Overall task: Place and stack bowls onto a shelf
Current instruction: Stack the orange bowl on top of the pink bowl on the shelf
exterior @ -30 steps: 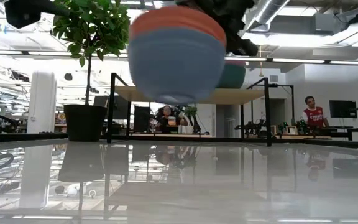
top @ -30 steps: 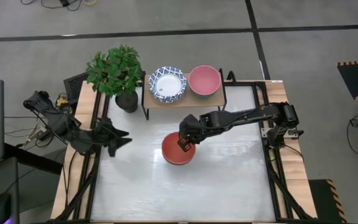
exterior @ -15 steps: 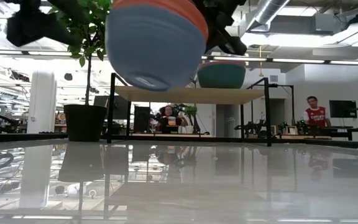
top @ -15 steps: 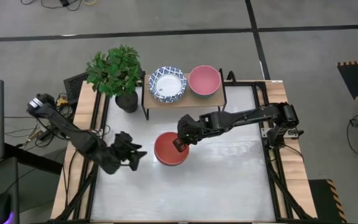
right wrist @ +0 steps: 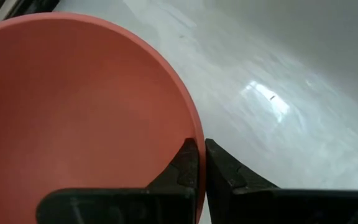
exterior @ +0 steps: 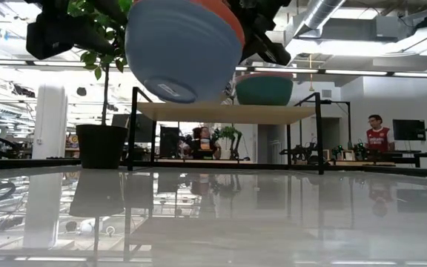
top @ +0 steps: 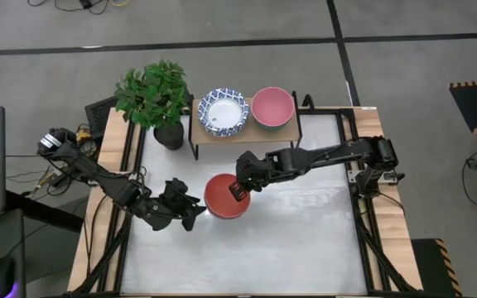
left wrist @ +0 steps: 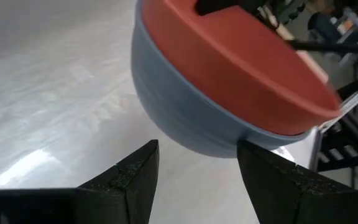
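Red bowl [top: 226, 196]: my right claw [top: 240, 189] pinches its rim aloft; left claw [top: 190, 212], spread, has neared; low view shows its grey-blue underside.

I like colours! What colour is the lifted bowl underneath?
Grey-blue outside, red inside bowl; left wrist view shows it best.

Overhead, table-level, two close wrist views

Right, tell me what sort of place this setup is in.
Most likely a robotics lab or open workshop. Past the table the low view shows exposed ceiling ducts, workbenches with equipment, a monitor, and a person standing farther back. From above, the floor is grey with marked lines.
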Motion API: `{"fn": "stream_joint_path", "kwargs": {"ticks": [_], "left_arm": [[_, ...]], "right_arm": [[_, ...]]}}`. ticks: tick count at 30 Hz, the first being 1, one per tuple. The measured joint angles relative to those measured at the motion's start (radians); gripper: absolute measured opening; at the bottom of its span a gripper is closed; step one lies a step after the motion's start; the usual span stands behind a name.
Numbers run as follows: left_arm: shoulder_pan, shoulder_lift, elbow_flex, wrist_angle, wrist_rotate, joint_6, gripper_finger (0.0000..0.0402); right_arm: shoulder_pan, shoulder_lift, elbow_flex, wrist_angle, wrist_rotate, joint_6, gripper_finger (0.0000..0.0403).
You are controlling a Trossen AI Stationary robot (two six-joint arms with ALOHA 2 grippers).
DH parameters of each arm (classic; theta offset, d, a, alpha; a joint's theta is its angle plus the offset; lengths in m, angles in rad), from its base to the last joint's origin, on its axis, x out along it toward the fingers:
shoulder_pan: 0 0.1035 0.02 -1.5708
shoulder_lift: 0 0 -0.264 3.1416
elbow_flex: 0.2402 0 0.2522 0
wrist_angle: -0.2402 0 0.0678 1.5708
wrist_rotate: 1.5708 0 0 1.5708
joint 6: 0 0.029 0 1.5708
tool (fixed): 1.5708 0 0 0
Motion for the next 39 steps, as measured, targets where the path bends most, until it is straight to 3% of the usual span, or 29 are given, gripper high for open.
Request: {"fn": "stream_joint_path", "kwargs": {"ticks": [16, 31, 39], "left_arm": [[0.000, -0.029, 0.000, 0.005, 0.019, -0.086, 0.0203], [0.000, -0.029, 0.000, -0.005, -0.052, -0.193, 0.0203], [0.037, -0.023, 0.001, -0.101, -0.072, -0.286, 0.0203]], "right_arm": [[-0.024, 0.001, 0.000, 0.006, 0.036, -0.006, 0.0029], [-0.025, 0.001, 0.000, 0.008, 0.041, -0.008, 0.0029], [-0.024, 0.001, 0.000, 0.013, 0.047, -0.009, 0.0029]]}}
